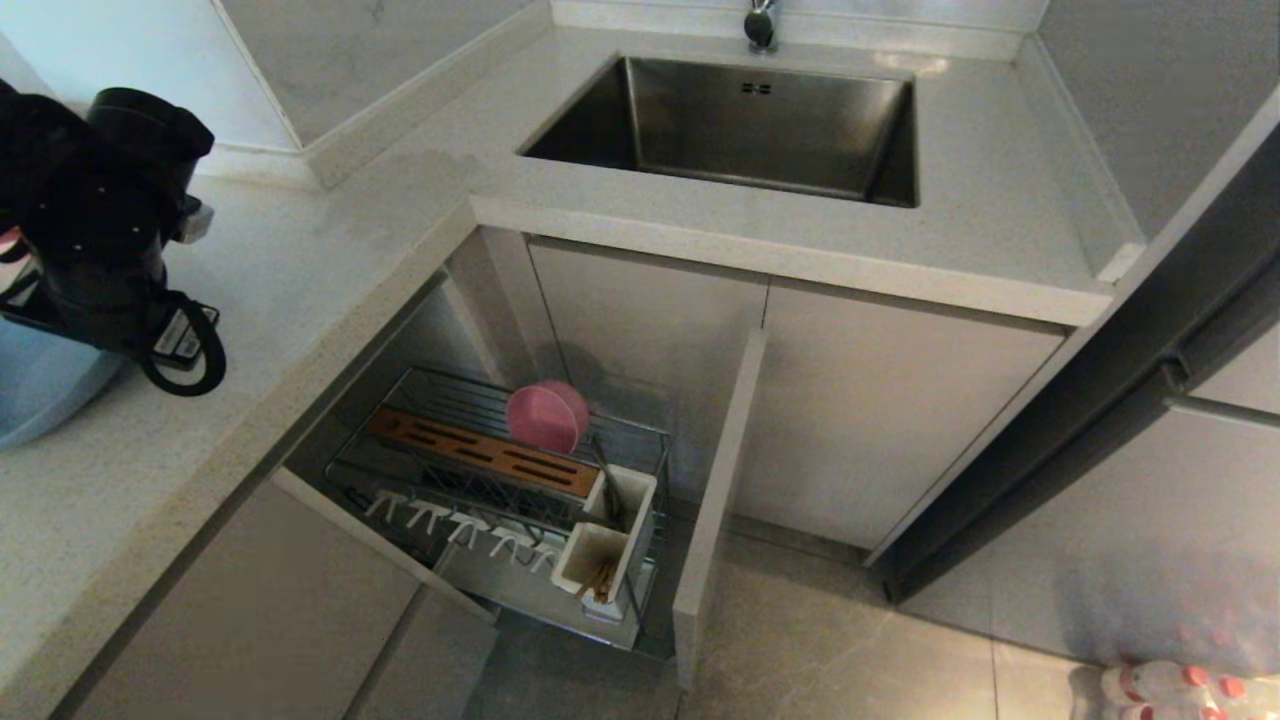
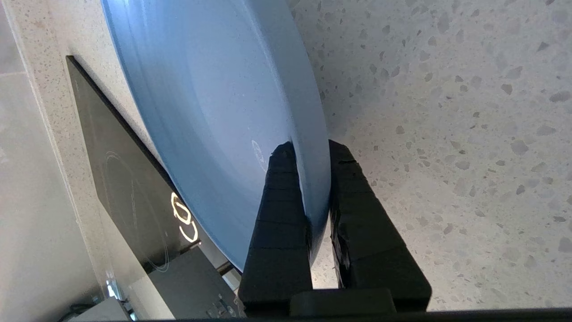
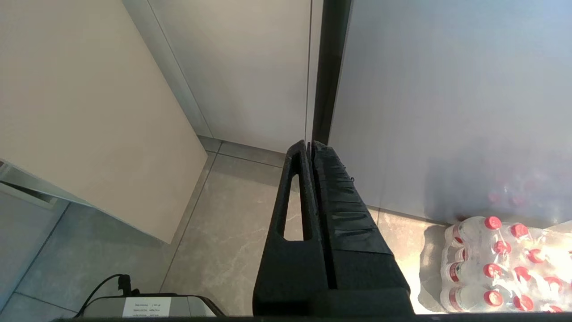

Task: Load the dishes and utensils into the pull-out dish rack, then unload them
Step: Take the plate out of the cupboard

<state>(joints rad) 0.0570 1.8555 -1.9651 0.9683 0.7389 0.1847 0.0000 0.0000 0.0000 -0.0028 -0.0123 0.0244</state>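
My left gripper [image 2: 308, 150] is shut on the rim of the blue plate [image 2: 210, 103], one finger on each face, over the speckled countertop [image 2: 447, 134]. In the head view the left arm sits at the far left above the counter with the blue plate [image 1: 35, 385] showing below it. The pull-out dish rack [image 1: 500, 480] stands pulled out under the counter. The pink bowl [image 1: 546, 416] rests on edge in it beside the wooden strip [image 1: 480, 450]. Chopsticks [image 1: 600, 578] stand in the white utensil box [image 1: 610, 545], and a silver utensil [image 1: 607, 487] is in its rear compartment. My right gripper [image 3: 310, 144] hangs shut and empty by the floor.
A steel sink [image 1: 735, 125] lies at the back of the counter, with a tap [image 1: 760, 22] behind it. An open cabinet door [image 1: 720, 500] stands edge-on to the right of the rack. A pack of water bottles [image 3: 500, 264] sits on the floor. A black cooktop [image 2: 120, 165] lies beside the plate.
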